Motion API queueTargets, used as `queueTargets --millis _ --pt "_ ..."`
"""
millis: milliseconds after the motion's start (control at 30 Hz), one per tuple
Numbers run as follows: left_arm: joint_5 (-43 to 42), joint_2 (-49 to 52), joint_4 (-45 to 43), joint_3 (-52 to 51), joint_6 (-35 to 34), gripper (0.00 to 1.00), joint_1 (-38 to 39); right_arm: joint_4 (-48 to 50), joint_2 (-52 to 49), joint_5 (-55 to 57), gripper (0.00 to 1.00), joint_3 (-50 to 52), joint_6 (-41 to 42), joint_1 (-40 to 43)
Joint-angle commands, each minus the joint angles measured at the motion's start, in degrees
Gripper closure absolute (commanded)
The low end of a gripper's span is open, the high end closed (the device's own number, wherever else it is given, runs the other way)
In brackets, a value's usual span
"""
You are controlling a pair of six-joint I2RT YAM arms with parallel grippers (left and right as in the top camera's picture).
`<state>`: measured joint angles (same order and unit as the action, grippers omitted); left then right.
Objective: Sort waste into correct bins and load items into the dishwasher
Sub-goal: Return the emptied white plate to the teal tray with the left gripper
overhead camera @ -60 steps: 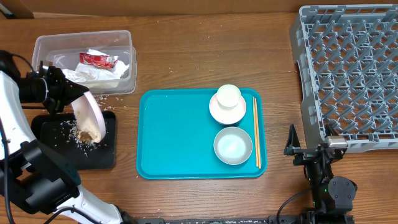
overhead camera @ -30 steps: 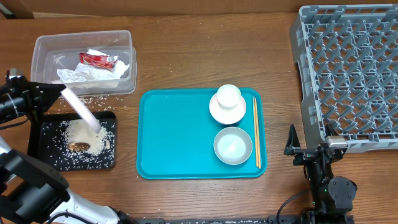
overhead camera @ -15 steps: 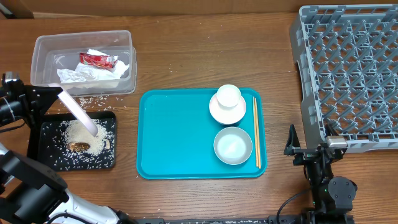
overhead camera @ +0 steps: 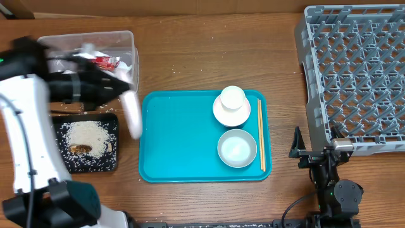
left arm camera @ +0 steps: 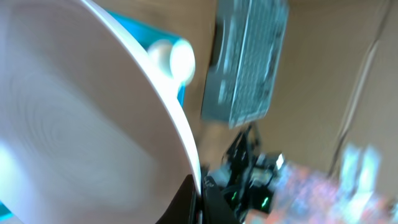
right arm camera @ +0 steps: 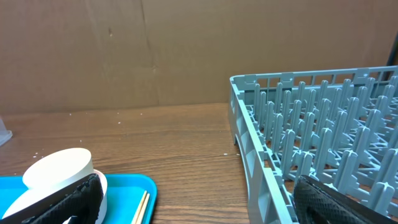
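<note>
Overhead, the black tray at lower left holds rice and a brown scrap. The clear tub above it holds a red wrapper. The left gripper clamps the white plate at the left edge of the teal tray. The right gripper gapes wide.

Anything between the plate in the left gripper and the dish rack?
Yes. The cup stacked on a bowl and a second bowl sit on the tray between plate and rack. Carried above them, the path looks clear.
</note>
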<state>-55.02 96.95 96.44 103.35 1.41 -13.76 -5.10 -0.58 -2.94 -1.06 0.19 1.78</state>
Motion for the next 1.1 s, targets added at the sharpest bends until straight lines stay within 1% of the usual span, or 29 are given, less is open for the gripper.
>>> queueTargets --millis 0,33,100,233,267,367,533,767,867,900,933,967,1000,1033,1067 --pt "13.9 -0.2 -1.3 0.6 -5.9 0.96 9.5 0.4 0.4 0.3 0.0 0.6 -0.2 -0.2" --pt "20.7 0.2 -2.1 0.6 -10.1 0.96 13.2 0.4 0.4 0.3 0.0 0.6 -0.2 -0.2" --pt "31.1 1.0 -3.7 0.6 -17.0 0.96 19.6 0.4 0.4 0.3 0.0 0.6 -0.2 -0.2" --pt "45.4 3.7 -7.1 0.6 -27.6 0.96 31.1 0.4 0.4 0.3 0.0 0.6 -0.2 -0.2" --pt "47.7 4.7 -7.9 0.6 -30.1 0.96 33.3 0.4 0.4 0.3 0.0 0.6 -0.2 -0.2" --pt "48.5 8.4 -10.3 0.6 -33.6 0.96 38.6 0.4 0.4 0.3 0.0 0.6 -0.2 -0.2" --pt "48.0 16.0 -13.4 0.6 -35.8 0.96 44.3 0.4 0.4 0.3 0.0 0.6 -0.2 -0.2" --pt "48.2 24.8 -15.4 0.6 -36.3 0.96 44.9 0.4 0.4 0.3 0.0 0.6 -0.2 -0.2" --pt "48.1 26.4 -15.3 0.6 -36.4 0.96 44.7 0.4 0.4 0.3 0.0 0.6 -0.2 -0.2" --pt "48.1 26.5 -15.4 0.6 -36.8 0.94 44.6 0.4 0.4 0.3 0.0 0.6 -0.2 -0.2" --pt "48.1 26.7 -15.4 0.6 -36.9 0.89 44.5 0.4 0.4 0.3 0.0 0.6 -0.2 -0.2" --pt "48.1 26.7 -15.5 0.6 -36.8 0.81 44.5 0.4 0.4 0.3 0.0 0.6 -0.2 -0.2" --pt "48.1 26.7 -15.5 0.6 -36.8 0.64 44.5 0.4 0.4 0.3 0.0 0.6 -0.2 -0.2" --pt "48.1 26.7 -15.4 0.6 -36.7 0.36 44.5 0.4 0.4 0.3 0.0 0.6 -0.2 -0.2" --pt "48.1 26.7 -15.3 0.6 -36.5 0.23 44.5 0.4 0.4 0.3 0.0 0.6 -0.2 -0.2"
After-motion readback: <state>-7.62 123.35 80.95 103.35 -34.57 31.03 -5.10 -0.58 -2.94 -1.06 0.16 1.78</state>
